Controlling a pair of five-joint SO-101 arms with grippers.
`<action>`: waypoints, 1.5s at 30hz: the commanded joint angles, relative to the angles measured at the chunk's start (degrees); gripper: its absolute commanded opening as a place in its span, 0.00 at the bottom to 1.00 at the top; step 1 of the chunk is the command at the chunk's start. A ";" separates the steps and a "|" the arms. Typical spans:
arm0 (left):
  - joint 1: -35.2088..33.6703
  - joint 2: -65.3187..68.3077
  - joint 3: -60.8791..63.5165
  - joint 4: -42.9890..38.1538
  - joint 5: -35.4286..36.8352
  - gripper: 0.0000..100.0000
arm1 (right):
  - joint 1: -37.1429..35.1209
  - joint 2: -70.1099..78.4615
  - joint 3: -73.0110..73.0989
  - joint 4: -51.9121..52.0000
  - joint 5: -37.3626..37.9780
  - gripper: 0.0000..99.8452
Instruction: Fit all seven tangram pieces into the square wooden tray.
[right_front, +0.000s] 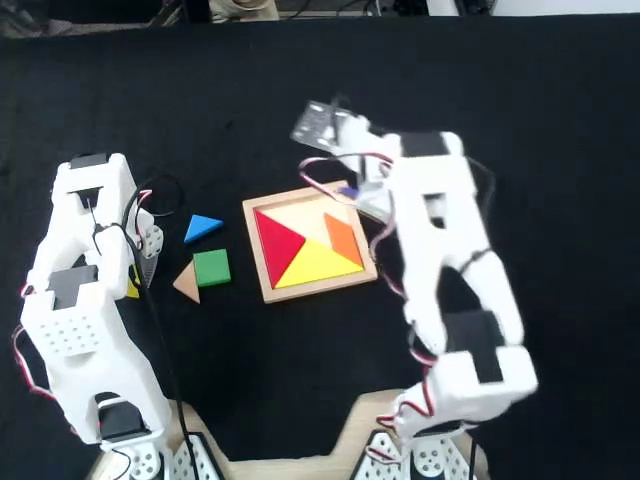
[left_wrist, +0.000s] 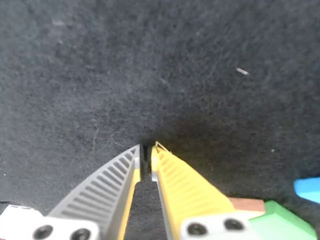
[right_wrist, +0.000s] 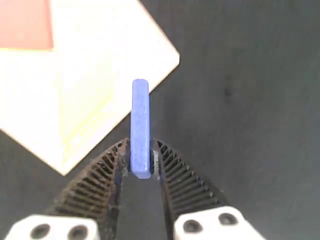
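Note:
The square wooden tray (right_front: 262, 258) lies mid-table and holds a red triangle (right_front: 277, 238), a yellow triangle (right_front: 315, 263) and an orange piece (right_front: 343, 238). My right gripper (right_wrist: 140, 145) is shut on a blue-violet piece (right_wrist: 140, 110), held on edge just off a corner of the tray (right_wrist: 90, 85); from above that gripper (right_front: 352, 192) hangs at the tray's far right corner. Left of the tray lie a blue triangle (right_front: 203, 227), a green square (right_front: 211, 268) and a tan triangle (right_front: 186, 283). My left gripper (left_wrist: 146, 150) is shut, low over bare cloth, left of those pieces.
Black cloth covers the whole table. The green square (left_wrist: 280, 225), tan triangle (left_wrist: 245, 204) and blue triangle (left_wrist: 307, 189) sit close beside the left gripper's yellow finger (left_wrist: 185, 195). The arm bases stand at the table's near edge.

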 joint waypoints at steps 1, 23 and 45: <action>2.07 0.18 -1.54 -0.97 0.18 0.06 | -4.31 6.37 -11.91 3.96 -1.67 0.01; 2.07 0.18 -1.54 -0.97 0.18 0.06 | -8.26 49.19 -74.77 33.85 1.93 0.01; 2.07 0.18 -1.54 -0.97 0.18 0.06 | -9.49 49.10 -65.63 33.85 -0.09 0.01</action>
